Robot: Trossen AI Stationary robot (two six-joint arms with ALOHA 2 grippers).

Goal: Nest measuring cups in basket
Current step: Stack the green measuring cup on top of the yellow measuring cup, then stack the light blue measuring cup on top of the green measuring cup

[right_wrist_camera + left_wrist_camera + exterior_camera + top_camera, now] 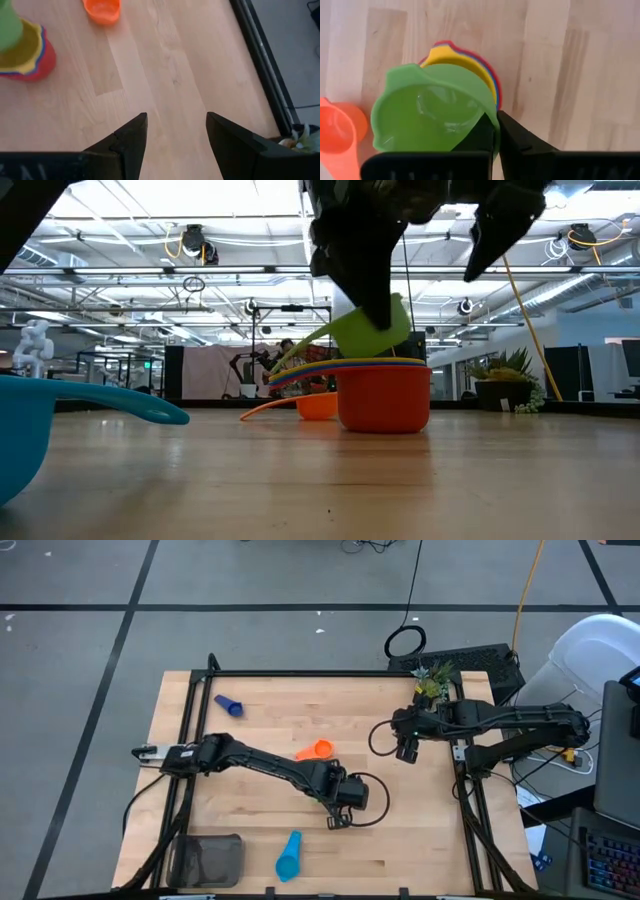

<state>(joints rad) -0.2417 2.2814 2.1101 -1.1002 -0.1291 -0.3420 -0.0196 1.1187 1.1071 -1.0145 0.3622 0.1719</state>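
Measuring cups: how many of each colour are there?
Red plastic cup: 1
Yellow plastic cup: 1
Green plastic cup: 1
Orange plastic cup: 1
Light blue plastic cup: 1
Dark blue plastic cup: 1
Blue-purple cup rim in stack: 1
Total: 7

Robotics lab or open workshop hall. Wooden bench [400, 840] in black frame [300, 673] on grey tiled floor [80, 660]. Cables [405, 640] trailing across floor. Keyboard [610, 860] at edge. Exposed ceiling trusses [150, 272] with strip lights [200, 200]; potted plant [505, 375] and racks [110, 365] beyond.
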